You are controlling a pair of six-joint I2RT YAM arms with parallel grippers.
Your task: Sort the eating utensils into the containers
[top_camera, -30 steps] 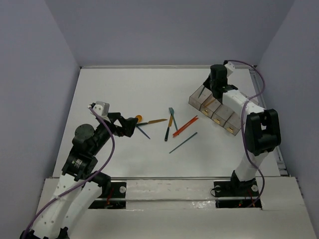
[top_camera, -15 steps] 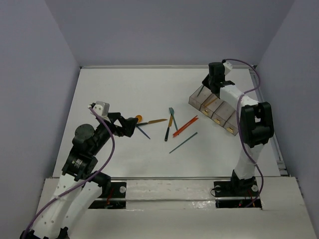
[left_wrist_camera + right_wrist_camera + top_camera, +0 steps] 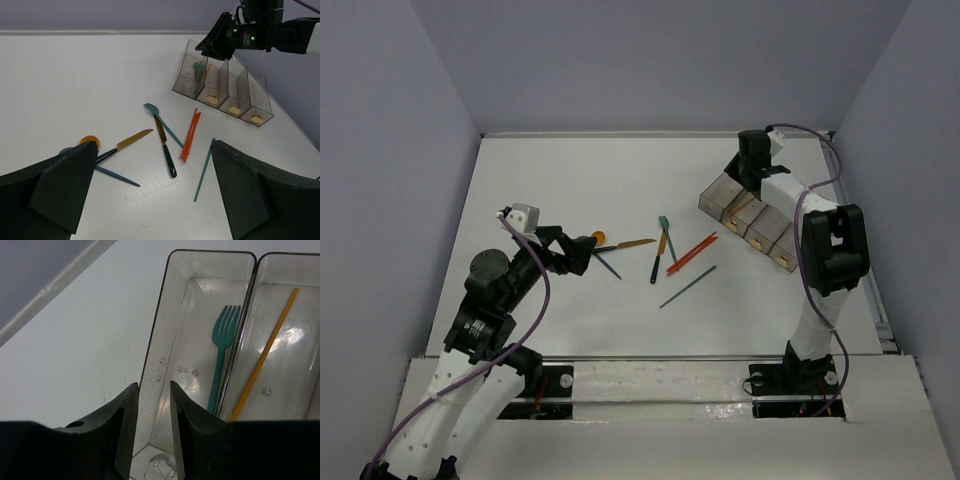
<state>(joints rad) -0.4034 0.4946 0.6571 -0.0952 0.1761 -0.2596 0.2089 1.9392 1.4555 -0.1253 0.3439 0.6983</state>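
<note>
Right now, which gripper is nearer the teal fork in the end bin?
Right. The right gripper hovers just above the end bin holding the teal fork; the left gripper is far off across the table.

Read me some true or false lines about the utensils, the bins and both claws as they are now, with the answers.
1. A teal fork lies in the end bin. True.
2. The orange utensil shares that bin. False: it lies in the next bin.
3. The left claw holds a spoon. False: it is open and empty.
4. Loose utensils lie on the table. True.
5. The right claw is shut on a knife. False: it is open and empty.
</note>
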